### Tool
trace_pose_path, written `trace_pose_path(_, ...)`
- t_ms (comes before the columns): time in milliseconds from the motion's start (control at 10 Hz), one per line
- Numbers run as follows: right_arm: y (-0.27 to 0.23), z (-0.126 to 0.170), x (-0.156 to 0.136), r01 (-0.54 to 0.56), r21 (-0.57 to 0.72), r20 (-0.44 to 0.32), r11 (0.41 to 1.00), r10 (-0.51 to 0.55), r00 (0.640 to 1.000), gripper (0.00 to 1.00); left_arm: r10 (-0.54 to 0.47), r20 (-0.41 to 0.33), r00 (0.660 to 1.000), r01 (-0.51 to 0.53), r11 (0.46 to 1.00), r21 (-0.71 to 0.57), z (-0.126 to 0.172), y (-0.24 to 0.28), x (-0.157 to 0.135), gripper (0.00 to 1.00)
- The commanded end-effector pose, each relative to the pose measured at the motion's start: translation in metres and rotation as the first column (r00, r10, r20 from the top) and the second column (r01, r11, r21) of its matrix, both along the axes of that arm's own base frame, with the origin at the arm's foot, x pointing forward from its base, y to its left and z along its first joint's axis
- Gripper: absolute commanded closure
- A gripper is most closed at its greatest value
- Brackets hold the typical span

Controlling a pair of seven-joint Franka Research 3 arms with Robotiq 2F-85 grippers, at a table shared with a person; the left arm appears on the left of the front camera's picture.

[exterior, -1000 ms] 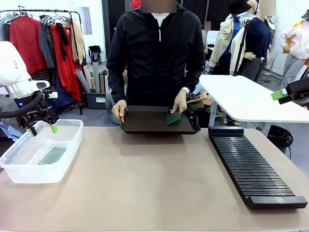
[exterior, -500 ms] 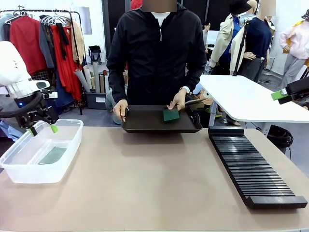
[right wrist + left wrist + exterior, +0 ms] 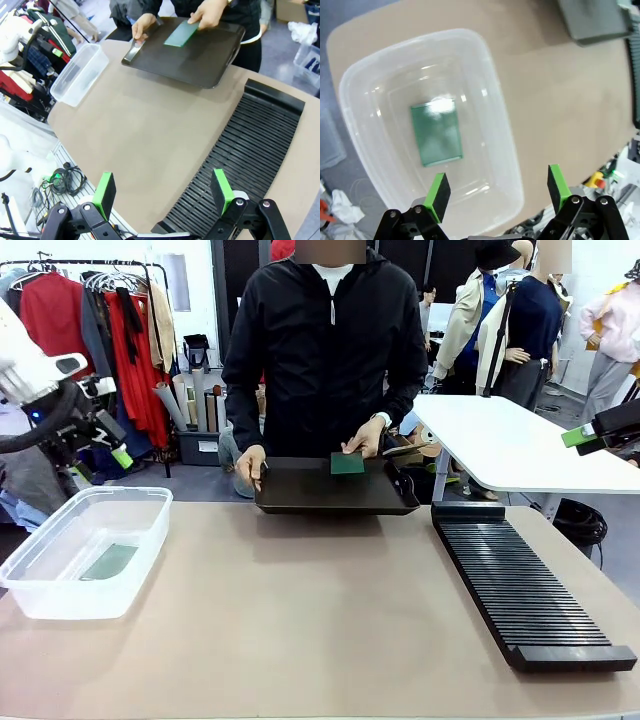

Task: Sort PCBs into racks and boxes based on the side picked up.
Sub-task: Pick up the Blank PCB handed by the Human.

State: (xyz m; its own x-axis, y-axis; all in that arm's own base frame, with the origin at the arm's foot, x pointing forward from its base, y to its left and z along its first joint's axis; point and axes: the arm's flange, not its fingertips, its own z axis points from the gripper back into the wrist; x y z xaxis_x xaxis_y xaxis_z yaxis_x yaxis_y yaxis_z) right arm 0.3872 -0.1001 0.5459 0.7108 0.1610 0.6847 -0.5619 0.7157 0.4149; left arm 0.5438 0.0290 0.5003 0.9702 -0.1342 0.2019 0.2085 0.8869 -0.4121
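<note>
Tan table point(image 3: 320, 640): wide bare middle between tub and rack.
Long black slotted rack point(image 3: 520, 590): right edge, slots look empty.
Clear plastic tub point(image 3: 60, 608): left edge; one flat green circuit board point(image 3: 436, 132) sorted inside.
Dark tray point(image 3: 300, 502): far edge; person's hand point(image 3: 365, 440) on another green board point(image 3: 347, 464), awaiting pickup.
Left gripper point(image 3: 496, 186): spread wide, empty, above tub.
Right gripper point(image 3: 163, 191): spread wide, empty, above rack.

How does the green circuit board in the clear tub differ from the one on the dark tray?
The green circuit board in the clear plastic tub lies untouched at the robot's left; the green circuit board on the dark tray has the person's hand on it. The tub board looks pale through the wall; the tray board looks solid green. Both are thin rectangles, but only the tub board lies flat.
</note>
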Motion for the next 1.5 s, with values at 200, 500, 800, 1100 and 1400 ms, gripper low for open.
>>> trace_pose_path(200, 0.001, 0.0, 0.001, 0.006, 0.006, 0.014, 1.0, -0.006, 1.0, 0.0, -0.21, 0.116, 0.971, 0.237, 0.914, -0.329, 0.004, -0.001, -0.027, 0.0)
trace_pose_path(500, 0.001, 0.0, 0.001, 0.006, 0.006, 0.014, 1.0, -0.006, 1.0, 0.0, -0.209, 0.299, 0.931, 0.311, 0.882, -0.354, 0.014, -0.006, -0.041, 0.0)
trace_pose_path(800, 0.001, 0.0, 0.001, 0.006, 0.006, 0.014, 1.0, -0.006, 1.0, 0.0, -0.197, 0.372, 0.907, 0.342, 0.861, -0.377, 0.028, -0.012, -0.05, 0.0)
trace_pose_path(1100, 0.001, 0.0, 0.001, 0.006, 0.006, 0.014, 1.0, -0.006, 1.0, 0.0, -0.199, 0.345, 0.917, 0.324, 0.876, -0.357, 0.035, -0.01, -0.043, 0.0)
trace_pose_path(1400, 0.001, 0.0, 0.001, 0.006, 0.006, 0.014, 1.0, -0.006, 1.0, 0.0, -0.199, 0.345, 0.917, 0.324, 0.876, -0.357, 0.035, -0.01, -0.043, 0.0)
